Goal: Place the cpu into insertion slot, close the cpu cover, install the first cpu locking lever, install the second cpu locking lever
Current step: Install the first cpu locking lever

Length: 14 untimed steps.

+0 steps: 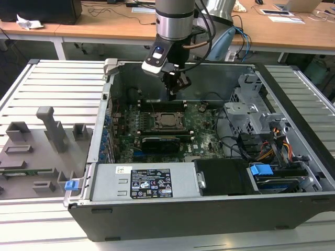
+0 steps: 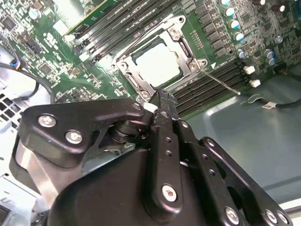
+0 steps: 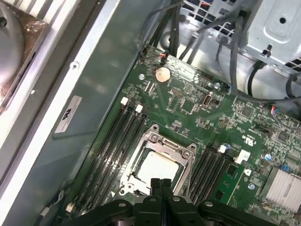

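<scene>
The cpu (image 2: pixel 157 63) (image 3: pixel 157 167), a silver-grey square chip, lies flat in the insertion slot (image 1: pixel 168 120) on the green board. The cpu cover (image 2: pixel 182 46) (image 3: pixel 165 141), a silver metal frame, lies down around the chip, which shows through its window. A thin wire lever (image 2: pixel 221 81) sticks out from one corner of the socket, over the memory slots. My gripper (image 1: pixel 171 93) (image 2: pixel 162 100) (image 3: pixel 161 182) hangs just above the socket's edge on the case-wall side. Its black fingers are shut together with nothing between them.
Black memory slots (image 3: pixel 117 136) flank the socket on both sides. A memory module stands in the slots in front of it. The drive cage (image 1: pixel 251 110) and cables fill the exterior view's right. The case wall (image 3: pixel 80 108) runs close behind. Grey fixtures (image 1: pixel 47 130) stand outside the case.
</scene>
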{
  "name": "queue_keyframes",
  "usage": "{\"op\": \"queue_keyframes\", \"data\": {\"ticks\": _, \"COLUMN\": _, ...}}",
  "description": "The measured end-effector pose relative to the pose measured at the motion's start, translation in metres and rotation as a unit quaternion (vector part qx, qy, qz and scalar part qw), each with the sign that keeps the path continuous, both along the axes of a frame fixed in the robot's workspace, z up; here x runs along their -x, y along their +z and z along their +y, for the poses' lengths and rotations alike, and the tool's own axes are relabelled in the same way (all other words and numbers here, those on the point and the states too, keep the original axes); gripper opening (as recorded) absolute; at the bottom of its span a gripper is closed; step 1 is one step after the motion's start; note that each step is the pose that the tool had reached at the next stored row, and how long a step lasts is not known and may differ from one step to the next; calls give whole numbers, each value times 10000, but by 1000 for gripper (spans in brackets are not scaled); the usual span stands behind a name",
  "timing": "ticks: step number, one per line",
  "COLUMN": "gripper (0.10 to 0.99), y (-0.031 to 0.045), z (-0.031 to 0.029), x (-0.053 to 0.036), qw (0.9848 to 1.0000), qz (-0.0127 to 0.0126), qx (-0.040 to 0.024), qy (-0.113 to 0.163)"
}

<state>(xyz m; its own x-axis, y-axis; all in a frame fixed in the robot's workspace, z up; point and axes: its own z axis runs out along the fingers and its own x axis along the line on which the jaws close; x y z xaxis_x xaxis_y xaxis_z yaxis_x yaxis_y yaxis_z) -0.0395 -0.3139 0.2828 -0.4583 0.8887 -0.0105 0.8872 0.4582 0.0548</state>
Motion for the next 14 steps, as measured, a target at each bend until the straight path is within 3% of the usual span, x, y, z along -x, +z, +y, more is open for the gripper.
{"op": "queue_keyframes", "data": {"ticks": 14, "gripper": 106, "y": 0, "z": 0, "x": 0, "qw": 9989, "qz": 0, "qx": 0, "qy": 472}}
